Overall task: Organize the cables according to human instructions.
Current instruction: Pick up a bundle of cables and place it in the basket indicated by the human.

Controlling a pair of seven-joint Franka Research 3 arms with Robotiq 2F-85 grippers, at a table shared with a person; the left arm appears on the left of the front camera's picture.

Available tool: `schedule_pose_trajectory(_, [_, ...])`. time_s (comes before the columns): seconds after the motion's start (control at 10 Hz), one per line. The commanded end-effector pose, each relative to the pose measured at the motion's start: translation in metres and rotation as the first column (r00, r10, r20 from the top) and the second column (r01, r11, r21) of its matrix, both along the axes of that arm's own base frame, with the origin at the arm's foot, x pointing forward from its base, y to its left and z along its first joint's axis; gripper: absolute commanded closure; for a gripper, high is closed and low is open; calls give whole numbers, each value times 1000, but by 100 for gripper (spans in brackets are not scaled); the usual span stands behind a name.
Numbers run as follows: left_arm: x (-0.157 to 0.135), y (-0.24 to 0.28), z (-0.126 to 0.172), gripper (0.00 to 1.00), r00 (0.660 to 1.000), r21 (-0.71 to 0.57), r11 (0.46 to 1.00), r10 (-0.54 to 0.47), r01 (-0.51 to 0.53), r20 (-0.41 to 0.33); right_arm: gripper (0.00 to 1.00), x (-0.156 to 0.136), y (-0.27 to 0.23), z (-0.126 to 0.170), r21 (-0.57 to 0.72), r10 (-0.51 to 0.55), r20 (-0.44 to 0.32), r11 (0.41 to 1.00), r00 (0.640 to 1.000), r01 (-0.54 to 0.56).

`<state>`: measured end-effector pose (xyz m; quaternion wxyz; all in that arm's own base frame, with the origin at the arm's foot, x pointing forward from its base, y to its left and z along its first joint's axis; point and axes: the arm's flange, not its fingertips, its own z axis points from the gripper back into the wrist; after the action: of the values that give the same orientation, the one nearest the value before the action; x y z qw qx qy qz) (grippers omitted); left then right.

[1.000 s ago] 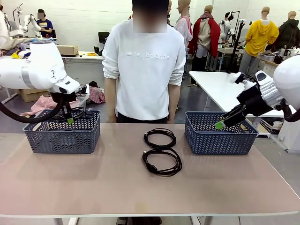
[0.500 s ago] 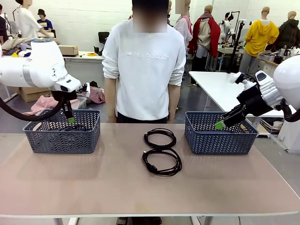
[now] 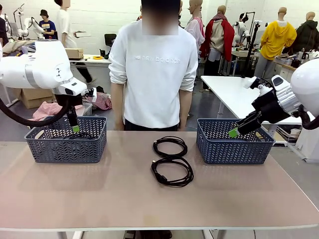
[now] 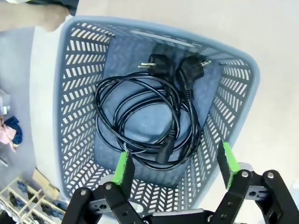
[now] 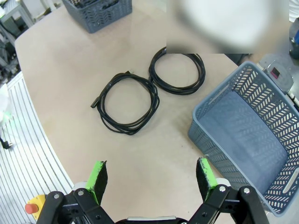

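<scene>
Two coiled black cables lie on the table in front of the person, one [image 3: 170, 147] behind the other [image 3: 172, 172]; the right wrist view shows them too, a far coil [image 5: 177, 71] and a near coil [image 5: 127, 103]. More coiled cables [image 4: 140, 121] with two plugs rest on the floor of the left basket [image 4: 70, 93]. My left gripper [image 4: 175, 163] hangs open right above them, holding nothing, over that basket [image 3: 65, 147]. My right gripper [image 5: 152, 175] is open and empty, held above the table beside the right basket [image 5: 247, 140].
The right basket [image 3: 234, 147] has nothing in it. The person [image 3: 153, 74] stands at the far side of the table, arms down behind its edge. Bare tabletop [image 3: 99, 194] stretches across the near half.
My left gripper has opened and let go of a cable, which dropped into the left basket. The right arm and the two coils on the table have not moved.
</scene>
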<state>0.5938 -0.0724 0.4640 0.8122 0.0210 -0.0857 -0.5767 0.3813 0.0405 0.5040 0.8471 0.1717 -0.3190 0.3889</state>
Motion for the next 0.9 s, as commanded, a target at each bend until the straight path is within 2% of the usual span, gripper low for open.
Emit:
schedule_pose_trajectory(0.0, [5, 1, 4, 0, 1000, -29, 999, 17, -17, -20, 0, 2, -2, -2, 17, 22, 16, 1000, 1000, -22])
schedule_pose_trajectory(0.3, [0, -2, 2, 0, 999, -86, 995, 49, -51, -20, 0, 2, -2, -2, 17, 22, 16, 1000, 1000, -22])
schedule_pose_trajectory(0.4, [-1, -2, 2, 0, 1000, -25, 1000, 9, -10, -15, 0, 2, -2, -2, 17, 22, 16, 1000, 1000, -22])
schedule_pose_trajectory(0.8, [-1, -2, 2, 0, 1000, -25, 1000, 9, -10, -15, 0, 2, -2, -2, 17, 22, 16, 1000, 1000, -22])
